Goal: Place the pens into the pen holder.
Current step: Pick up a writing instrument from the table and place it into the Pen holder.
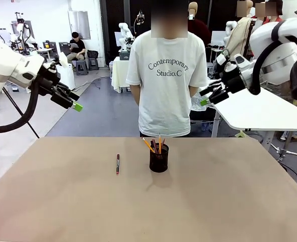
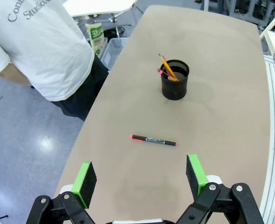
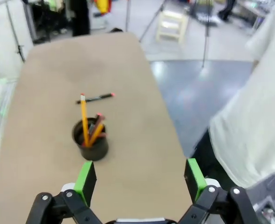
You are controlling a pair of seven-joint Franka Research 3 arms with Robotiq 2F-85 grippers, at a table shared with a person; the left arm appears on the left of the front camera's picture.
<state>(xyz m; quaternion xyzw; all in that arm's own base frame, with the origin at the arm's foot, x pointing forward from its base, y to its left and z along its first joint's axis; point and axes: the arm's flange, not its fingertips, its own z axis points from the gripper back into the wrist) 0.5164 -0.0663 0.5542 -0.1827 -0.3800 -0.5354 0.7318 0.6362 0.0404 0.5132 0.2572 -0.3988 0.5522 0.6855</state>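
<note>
Pens: 1 loose pen [image 1: 117,164], dark with red ends, lies flat on the table [image 1: 229,201]; the others stand in the pen holder [image 1: 158,158].
Loose pen position: on the robot's left of the holder, near it but apart, touching nothing else; in the left wrist view it [image 2: 153,140] lies between the green pads and the cup.
Pen holder: black mesh cup, upright, near the middle of the table toward the far edge.
Holder contents: a yellow-orange pencil [image 3: 84,119] rises tallest, with more sticks leaning beside it, pinkish tips up; the exact count is hard to tell.
Left gripper [image 1: 74,101]: raised well above the table at its left side, fingers spread wide, holding nothing.
Right gripper [image 1: 205,97]: raised at the right side, fingers spread wide, holding nothing.
Person [image 1: 166,75]: stands at the far edge just behind the holder, in a white T-shirt, hands away from the table.
</note>
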